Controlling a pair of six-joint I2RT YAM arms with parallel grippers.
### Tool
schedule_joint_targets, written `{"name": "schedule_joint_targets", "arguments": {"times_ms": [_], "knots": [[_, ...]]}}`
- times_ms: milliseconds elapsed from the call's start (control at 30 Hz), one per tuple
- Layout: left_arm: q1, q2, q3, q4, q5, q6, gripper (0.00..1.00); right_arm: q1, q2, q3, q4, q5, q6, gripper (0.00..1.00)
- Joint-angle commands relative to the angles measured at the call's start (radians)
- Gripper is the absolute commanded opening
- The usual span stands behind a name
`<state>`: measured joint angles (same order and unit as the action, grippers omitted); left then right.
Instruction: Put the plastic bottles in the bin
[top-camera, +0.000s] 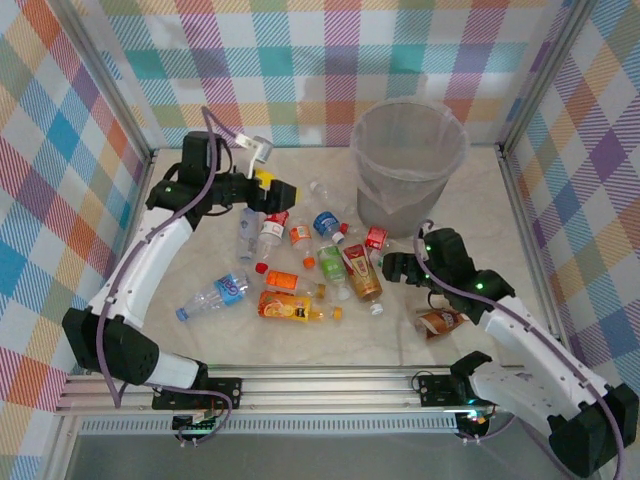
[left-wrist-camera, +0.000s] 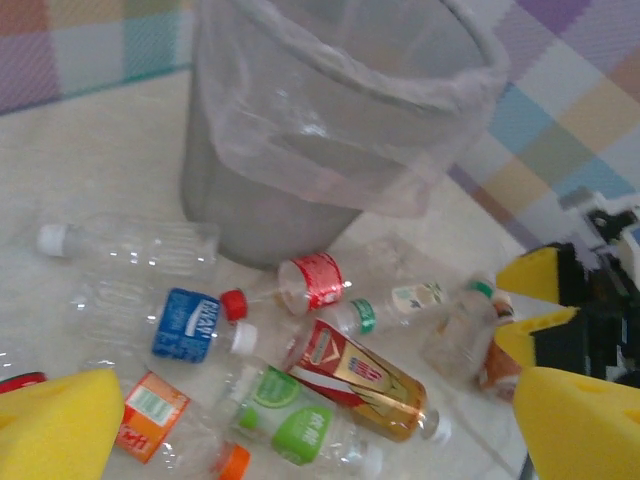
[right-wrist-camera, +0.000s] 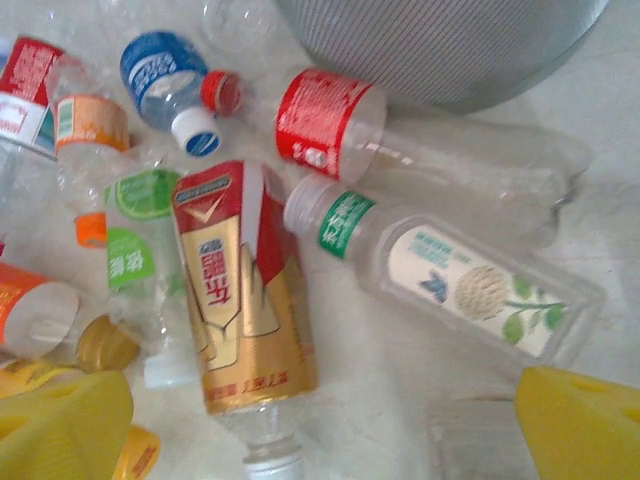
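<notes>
Wide open and empty over scattered bottles.
Left gripper (top-camera: 278, 186) spread wide, nothing between its yellow pads (left-wrist-camera: 60, 425), hanging to the left of the bin. Right gripper (top-camera: 392, 267) likewise wide and empty, low at the right of the pile, just beside a gold bottle (right-wrist-camera: 245, 300) and a green-capped bottle (right-wrist-camera: 450, 270). Bottles (top-camera: 285, 308) lying loose mid-desk between the two, one more (top-camera: 440, 322) near the right arm. Bin (top-camera: 400, 195) upright at the far edge, right of centre, touching none seen from above.
</notes>
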<state>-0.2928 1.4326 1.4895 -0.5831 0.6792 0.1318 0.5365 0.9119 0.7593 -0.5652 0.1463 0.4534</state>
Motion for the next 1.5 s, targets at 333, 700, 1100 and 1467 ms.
{"name": "schedule_joint_targets", "arguments": {"times_ms": [333, 700, 1100, 1467], "knots": [[-0.066, -0.090, -0.033, -0.045, 0.037, 0.314, 1.00, 0.192, 0.266, 0.164, -0.201, -0.023, 0.054, 0.85], [-0.179, -0.103, -0.187, 0.034, 0.101, 0.330, 1.00, 0.237, 0.425, 0.167, -0.145, -0.018, 0.052, 0.79], [-0.309, -0.108, -0.238, 0.100, 0.092, 0.305, 1.00, 0.237, 0.525, 0.126, -0.003, 0.014, 0.009, 0.78], [-0.310, -0.113, -0.220, 0.091, 0.081, 0.305, 1.00, 0.237, 0.618, 0.114, 0.063, 0.036, 0.001, 0.78]]}}
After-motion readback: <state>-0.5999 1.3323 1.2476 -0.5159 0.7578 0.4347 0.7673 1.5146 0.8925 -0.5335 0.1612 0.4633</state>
